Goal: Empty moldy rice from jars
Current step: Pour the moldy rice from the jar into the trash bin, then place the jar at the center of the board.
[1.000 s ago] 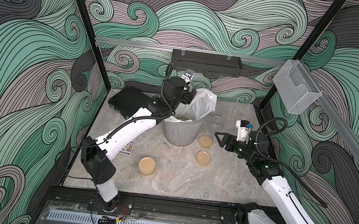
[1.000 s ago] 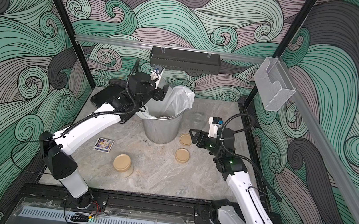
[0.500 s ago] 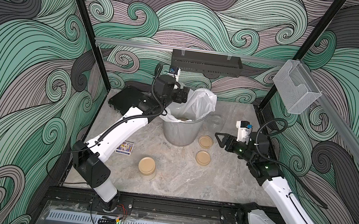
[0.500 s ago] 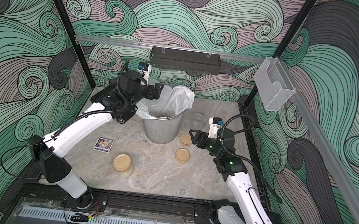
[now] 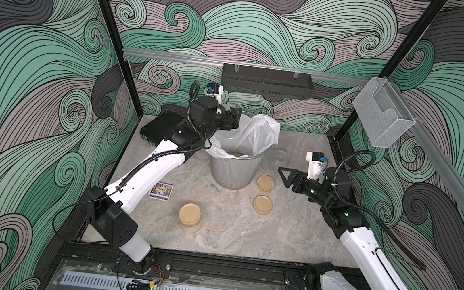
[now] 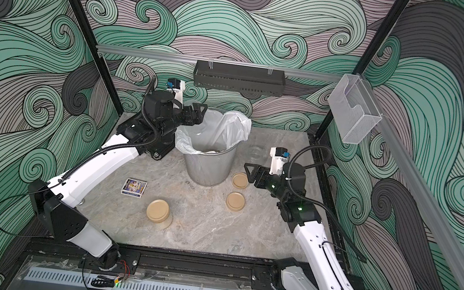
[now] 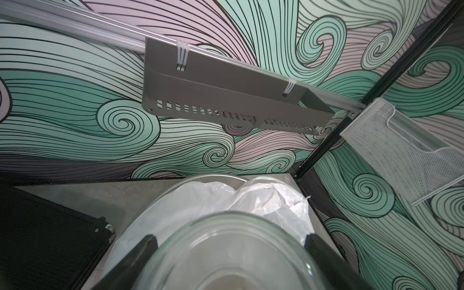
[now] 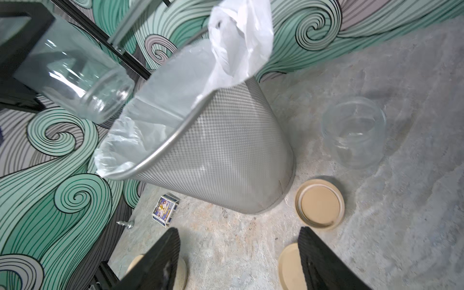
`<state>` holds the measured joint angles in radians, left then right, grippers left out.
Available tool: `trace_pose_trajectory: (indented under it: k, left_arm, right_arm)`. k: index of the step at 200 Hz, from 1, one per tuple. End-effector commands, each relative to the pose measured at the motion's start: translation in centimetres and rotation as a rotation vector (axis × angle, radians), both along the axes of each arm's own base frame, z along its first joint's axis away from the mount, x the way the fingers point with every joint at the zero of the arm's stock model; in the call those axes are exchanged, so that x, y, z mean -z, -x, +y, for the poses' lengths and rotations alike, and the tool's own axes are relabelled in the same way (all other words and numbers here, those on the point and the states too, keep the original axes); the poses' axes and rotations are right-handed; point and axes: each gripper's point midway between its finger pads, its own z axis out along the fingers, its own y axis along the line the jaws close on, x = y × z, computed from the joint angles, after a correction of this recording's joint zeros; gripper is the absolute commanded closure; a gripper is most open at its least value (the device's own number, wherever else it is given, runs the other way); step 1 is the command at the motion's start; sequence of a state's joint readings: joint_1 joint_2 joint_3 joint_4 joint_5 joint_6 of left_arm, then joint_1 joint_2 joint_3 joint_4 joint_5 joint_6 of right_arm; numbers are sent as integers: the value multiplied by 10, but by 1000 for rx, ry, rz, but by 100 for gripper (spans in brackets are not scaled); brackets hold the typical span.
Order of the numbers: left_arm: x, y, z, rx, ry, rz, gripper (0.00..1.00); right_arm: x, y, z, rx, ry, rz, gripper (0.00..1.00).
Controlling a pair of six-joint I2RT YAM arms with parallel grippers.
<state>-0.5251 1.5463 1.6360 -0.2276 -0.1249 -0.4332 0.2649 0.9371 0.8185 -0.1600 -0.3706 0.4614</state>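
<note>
From my end the cell is boxed in by walls (image 5: pixel 240 17) printed with teal, mauve and grey swirls. Black posts (image 5: pixel 107 25) at the corners, an aluminium rail (image 5: pixel 175 58) along the back with a dark slotted tray (image 5: pixel 265 80) zip-tied on, and a clear mesh holder (image 5: pixel 378 118) on the right. The floor (image 5: pixel 289 228) is pale marbled stone, evenly lit

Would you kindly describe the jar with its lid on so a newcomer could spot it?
Start at the mesh wastebasket. Nearer the front edge, by a small printed box, stands the jar. Unlike the two loose lids, its tan lid tops a clear body.
</note>
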Motion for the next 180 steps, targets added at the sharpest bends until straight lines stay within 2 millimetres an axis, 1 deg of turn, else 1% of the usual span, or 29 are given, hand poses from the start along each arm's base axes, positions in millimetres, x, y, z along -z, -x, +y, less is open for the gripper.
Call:
trace_pose_trajectory:
  k: [1,21,44,77,101,129,148,180]
  left_arm:
    - [-70,15,5,30,240,-131,51]
    - [-63,4,6,46,365,-69,51]
    - [-59,-3,8,48,495,-34,51]
    - [-58,-6,4,55,632,9,51]
    - [-54,-8,-2,74,735,51,50]
    - [-50,-11,-12,119,840,101,50]
    - [-43,-14,-19,141,900,146,50]
    - [-32,-18,-28,166,962,211,50]
  right_arm:
    - [-44,-7,13,-69,-70,-128,27]
    - [-62,-13,25,-127,-130,-188,28]
    - [-75,-22,36,-180,-188,-242,29]
    - [-100,-35,53,-264,-254,-327,30]
    - [-115,-40,71,-331,-276,-378,31]
    - [-120,-44,95,-396,-284,-400,31]
    - [-125,-44,111,-434,-293,-415,32]
    - [-129,-46,129,-471,-295,-431,32]
